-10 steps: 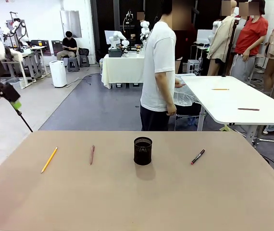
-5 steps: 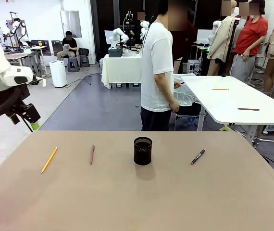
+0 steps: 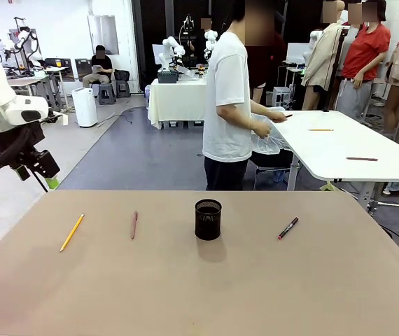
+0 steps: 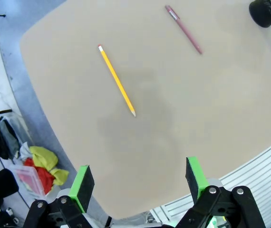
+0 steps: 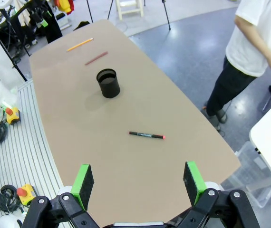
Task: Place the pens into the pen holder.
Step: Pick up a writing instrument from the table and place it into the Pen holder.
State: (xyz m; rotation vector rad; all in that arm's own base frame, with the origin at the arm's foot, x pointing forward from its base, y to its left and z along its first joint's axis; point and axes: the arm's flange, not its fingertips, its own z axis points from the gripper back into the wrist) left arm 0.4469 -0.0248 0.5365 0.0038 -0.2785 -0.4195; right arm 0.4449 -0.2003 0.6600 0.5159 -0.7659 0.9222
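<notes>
- Holder (image 3: 208, 219) stands upright mid-desk (image 3: 199, 294), nearer the far edge.
- Pencil (image 3: 71, 232) lies towards the left edge, its long axis near-to-far, far end leaning right.
- Brown pen (image 3: 134, 225) lies between them, almost straight near-to-far.
- Black pen (image 3: 288, 227) lies right of the holder, slanting far-right.
- My left gripper (image 4: 138, 176) and right gripper (image 5: 138, 178) both have their fingers apart and hold nothing.

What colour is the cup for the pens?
The pen holder is black; the front view shows it best.
</notes>
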